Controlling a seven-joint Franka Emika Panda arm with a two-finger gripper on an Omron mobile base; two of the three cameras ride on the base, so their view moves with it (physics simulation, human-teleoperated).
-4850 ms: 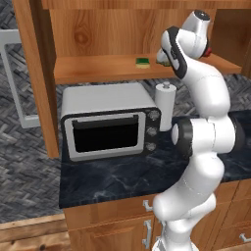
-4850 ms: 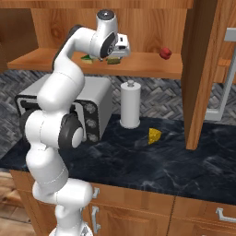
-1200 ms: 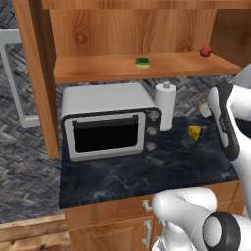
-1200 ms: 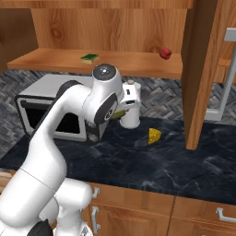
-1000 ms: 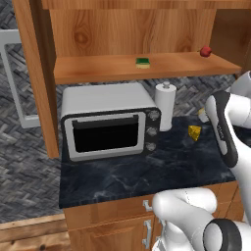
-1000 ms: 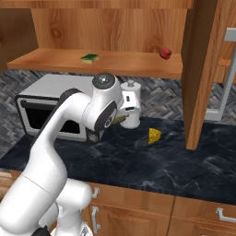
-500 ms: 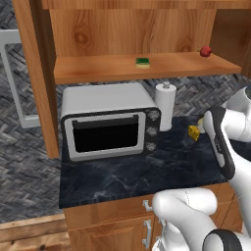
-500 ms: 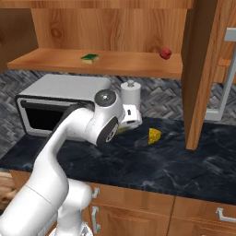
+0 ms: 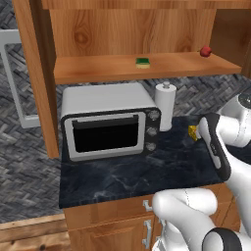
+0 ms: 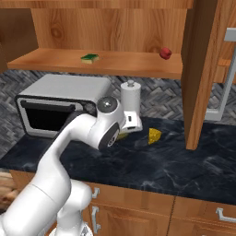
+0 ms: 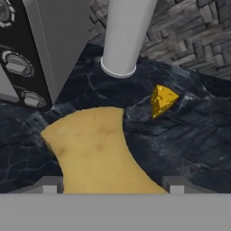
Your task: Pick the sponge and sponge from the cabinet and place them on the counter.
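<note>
My gripper [image 11: 113, 185] is shut on the olive-yellow sponge [image 11: 92, 144], which fills the gap between the two finger tips. It hangs low over the black marbled counter [image 10: 184, 161], in front of the microwave's right end. In the right base view a sliver of that sponge [image 10: 122, 136] shows under the hand. The second sponge [image 10: 90, 58], yellow with a dark green top, lies on the cabinet shelf [image 10: 133, 65]; the left base view has this sponge [image 9: 142, 62] at mid-shelf.
A microwave [image 10: 55, 101] stands on the counter's left, a white paper towel roll [image 10: 130, 101] beside it. A yellow cheese wedge [image 10: 154, 135] lies right of the gripper. A small red fruit [image 10: 165, 53] sits on the shelf. The open cabinet door [image 10: 200, 69] hangs at right.
The arm has swung down and to the right from the shelf toward the counter, carrying the olive-yellow sponge. The green-topped sponge has stayed on the shelf.
</note>
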